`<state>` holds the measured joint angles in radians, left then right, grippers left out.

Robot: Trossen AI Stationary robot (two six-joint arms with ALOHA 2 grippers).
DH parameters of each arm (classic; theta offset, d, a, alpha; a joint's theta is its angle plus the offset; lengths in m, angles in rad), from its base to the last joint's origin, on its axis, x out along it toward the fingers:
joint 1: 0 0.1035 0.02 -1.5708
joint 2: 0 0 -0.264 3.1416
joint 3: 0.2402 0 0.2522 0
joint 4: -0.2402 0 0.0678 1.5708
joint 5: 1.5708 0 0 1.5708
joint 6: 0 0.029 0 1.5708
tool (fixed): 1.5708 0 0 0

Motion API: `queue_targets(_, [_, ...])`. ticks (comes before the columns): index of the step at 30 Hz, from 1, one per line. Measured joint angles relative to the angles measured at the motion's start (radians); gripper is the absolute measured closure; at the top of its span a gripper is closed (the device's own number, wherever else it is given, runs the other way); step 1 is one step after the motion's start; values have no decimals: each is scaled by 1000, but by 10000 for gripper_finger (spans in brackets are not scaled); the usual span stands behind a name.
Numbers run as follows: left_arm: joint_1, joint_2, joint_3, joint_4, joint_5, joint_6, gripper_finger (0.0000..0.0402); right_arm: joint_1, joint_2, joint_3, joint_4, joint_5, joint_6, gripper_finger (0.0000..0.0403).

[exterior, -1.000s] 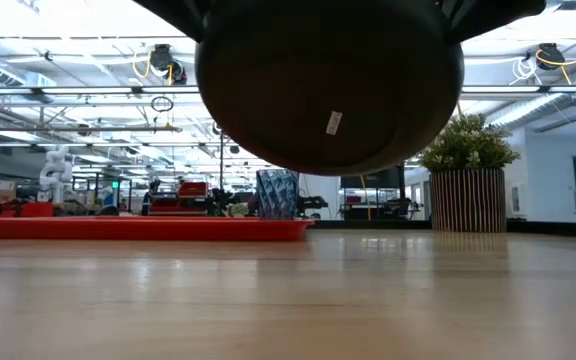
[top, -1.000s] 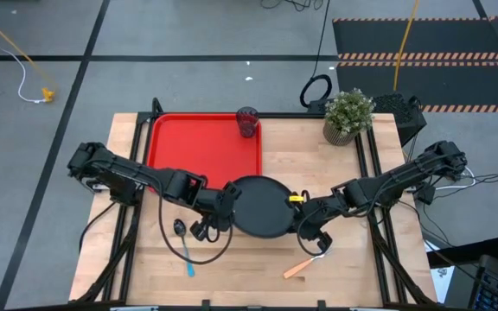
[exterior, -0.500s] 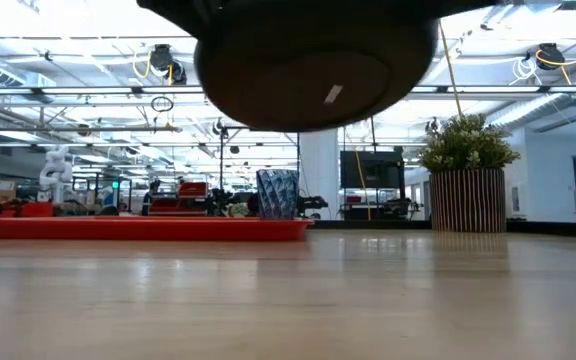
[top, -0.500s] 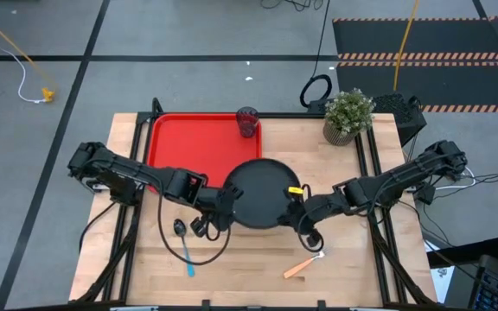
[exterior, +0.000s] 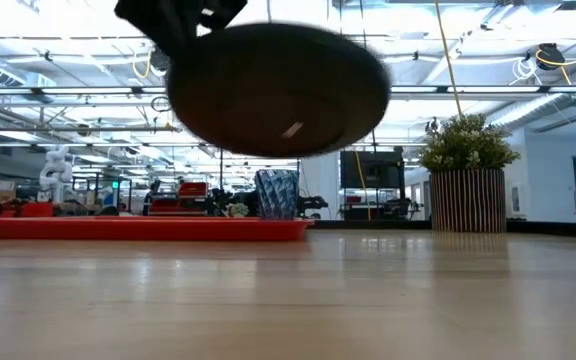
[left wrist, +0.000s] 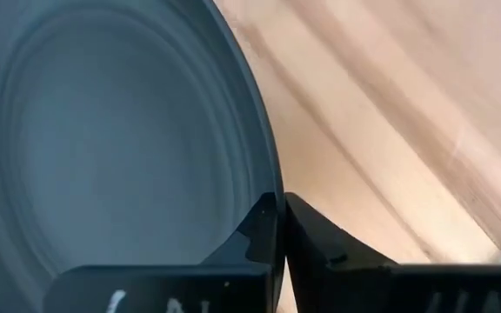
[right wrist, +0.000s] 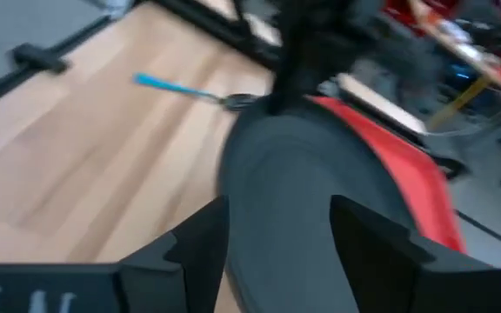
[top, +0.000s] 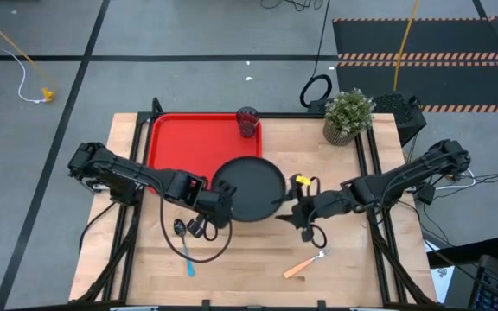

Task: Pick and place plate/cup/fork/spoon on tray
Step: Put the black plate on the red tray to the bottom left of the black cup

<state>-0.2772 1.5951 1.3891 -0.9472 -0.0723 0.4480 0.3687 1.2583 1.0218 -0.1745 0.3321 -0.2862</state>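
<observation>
High view shows the plate [top: 247, 188] aloft, overlapping the tray's [top: 171, 142] 5 o'clock corner, its 8 o'clock rim clenched by the left tool [top: 217, 210]; the right tool [top: 298, 213] is released beside it. Rigid, light, probably slick: rim pinches suit it.

Robotics lab: hazard-striped floor mats [top: 422, 39], ceiling trusses [exterior: 58, 95], distant workbenches.

Plate [top: 247, 187]: matte black. Tray [top: 173, 142]: bright red. Spoon [top: 184, 247]: light blue handle. Fork [top: 303, 264]: orange-tan handle. Table [top: 249, 268]: light wood grain.
</observation>
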Motion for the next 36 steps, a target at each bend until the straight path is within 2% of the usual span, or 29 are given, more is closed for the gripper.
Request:
queue_targets(4, [-12,0,-6,-38,-31,-72,394,6,-49,0,-4,66,40,207])
queue_targets(13, [-38,0,-6,-179,-172,-300,394,7,-135,0,-32,62,95,207])
queue_targets(20, [-38,0,-12,-201,-275,-442,393,8,-138,0,-18,60,112,207])
queue_targets(24, [-26,-4,-68,-202,-296,-524,395,9,-137,0,-18,60,118,206])
queue_targets(30, [26,-8,-204,-114,-296,-599,393,13,-137,0,-18,60,113,206])
queue_targets(36, [99,-9,-305,34,-284,-557,394,13,-137,0,-17,60,111,206])
